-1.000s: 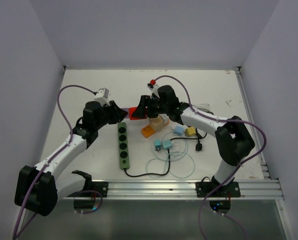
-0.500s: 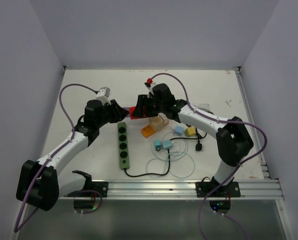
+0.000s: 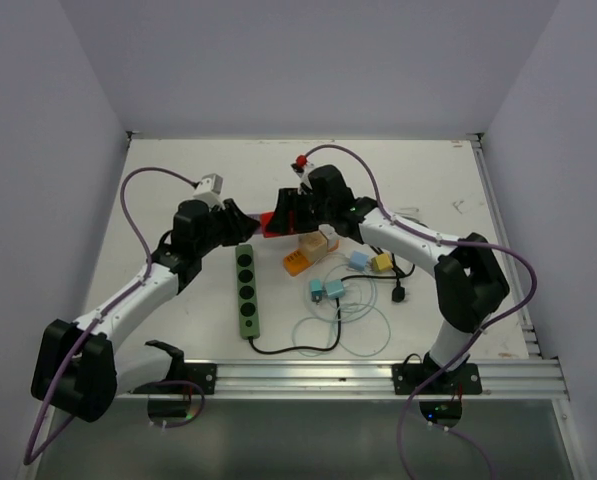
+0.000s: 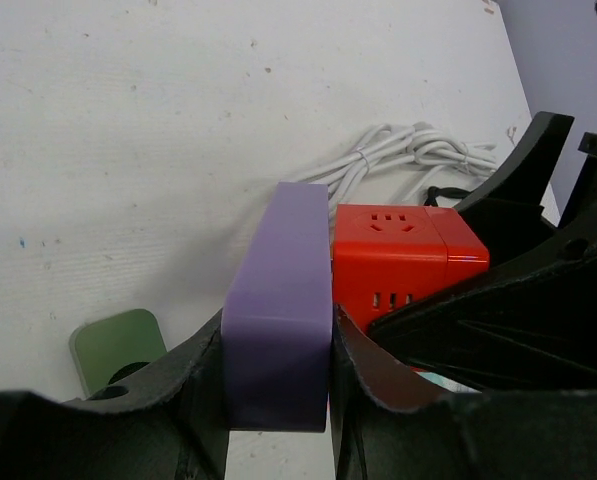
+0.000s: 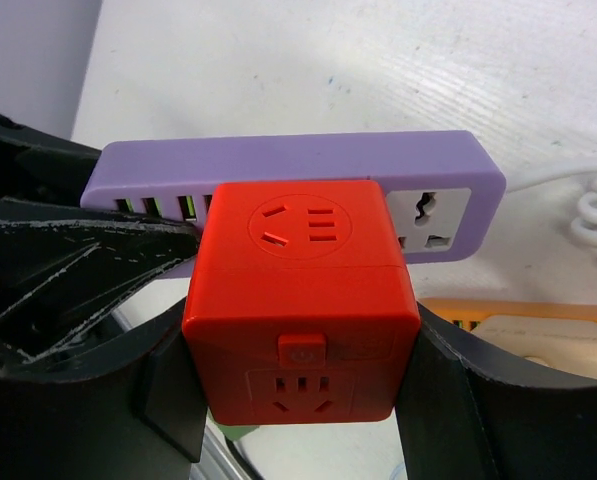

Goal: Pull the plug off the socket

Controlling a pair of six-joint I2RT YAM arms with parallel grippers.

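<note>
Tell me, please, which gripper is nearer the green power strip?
Left. The left gripper hovers just beyond the green power strip, holding the purple socket; the right gripper is farther right, on the red plug.

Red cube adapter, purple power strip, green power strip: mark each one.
Red cube adapter (image 5: 300, 270), right wrist view, upper face.
Purple power strip (image 4: 281, 300), left wrist view, narrow top side.
Green power strip (image 3: 248, 290), top external view, middle of body.

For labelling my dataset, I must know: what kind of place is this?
Probably a robotics lab test cell: a white table boxed in by plain walls, two arms bolted to an aluminium rail, and a green power strip with small adapters laid out.
</note>
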